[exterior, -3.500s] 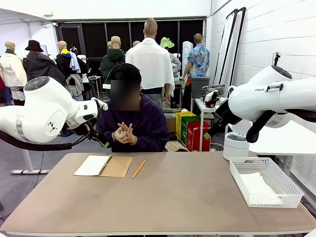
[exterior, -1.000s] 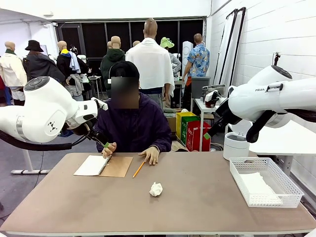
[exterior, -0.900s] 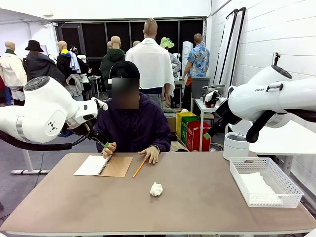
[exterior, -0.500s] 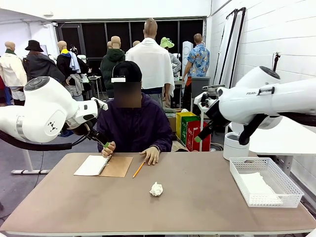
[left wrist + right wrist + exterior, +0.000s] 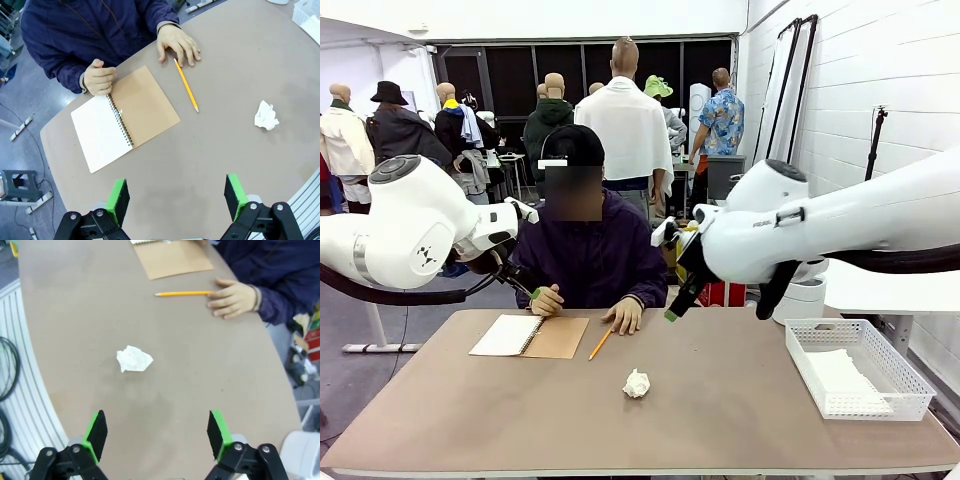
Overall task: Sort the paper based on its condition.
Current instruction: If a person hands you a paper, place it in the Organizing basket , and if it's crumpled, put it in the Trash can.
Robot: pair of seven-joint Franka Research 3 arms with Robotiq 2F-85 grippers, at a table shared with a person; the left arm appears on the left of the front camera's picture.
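Note:
A crumpled ball of white paper [image 5: 636,383] lies on the brown table, near the middle; it also appears as the paper ball [image 5: 266,115] and the paper ball [image 5: 133,359]. Flat white sheets [image 5: 845,378] lie in the white mesh basket [image 5: 800,352] at the right. My right gripper [image 5: 672,314] hangs open above the table, up and behind the ball; in its own wrist view the right gripper [image 5: 156,435] has nothing between its fingers. My left gripper [image 5: 528,288] stays high at the left by the person's fist; the left gripper [image 5: 176,197] is open and empty.
An open spiral notebook [image 5: 530,336] with a brown cover and a yellow pencil [image 5: 601,342] lie at the far left side. The person's hands [image 5: 622,317] rest on the table by them. A white bin [image 5: 798,297] stands beyond the table's right end.
My right arm has swung from the far right toward the middle and down over the table. Since the oldest frame the crumpled ball has appeared and the person's hands have unclasped.

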